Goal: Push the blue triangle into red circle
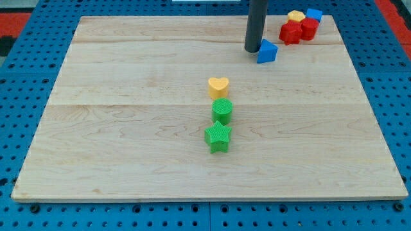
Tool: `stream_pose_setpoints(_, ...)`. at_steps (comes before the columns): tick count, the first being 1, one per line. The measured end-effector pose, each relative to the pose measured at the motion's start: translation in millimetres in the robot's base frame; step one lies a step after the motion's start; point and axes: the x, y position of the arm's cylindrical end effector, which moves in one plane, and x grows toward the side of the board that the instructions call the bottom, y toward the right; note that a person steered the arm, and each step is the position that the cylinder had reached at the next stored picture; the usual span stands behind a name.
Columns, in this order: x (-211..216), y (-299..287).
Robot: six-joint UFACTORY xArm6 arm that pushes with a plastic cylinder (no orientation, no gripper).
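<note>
Where my tip (252,50) rests, the blue triangle (267,51) touches its right.

A wooden board (128,128) is lying on a blue pegboard surface (19,83). Taking the green circle (222,111) near the board's middle as the landmark: a yellow heart (218,86) is sitting just beside it toward the view's top, and a green star (218,137) is sitting just beside it toward the view's bottom, the three forming a short column. Well apart from it, toward the view's top right, a yellow block (296,15), a blue block (314,14) and a red star-shaped block (290,32) are clustering near the board's corner.
</note>
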Motion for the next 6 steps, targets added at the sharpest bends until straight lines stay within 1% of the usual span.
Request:
stream_pose_setpoints(2, -0.2, 29.4)
stream_pose_setpoints(3, 15.3, 42.8)
stream_pose_setpoints(4, 43.6, 40.1)
stream_pose_setpoints(5, 60.3, 42.7)
stream_pose_setpoints(6, 66.3, 54.2)
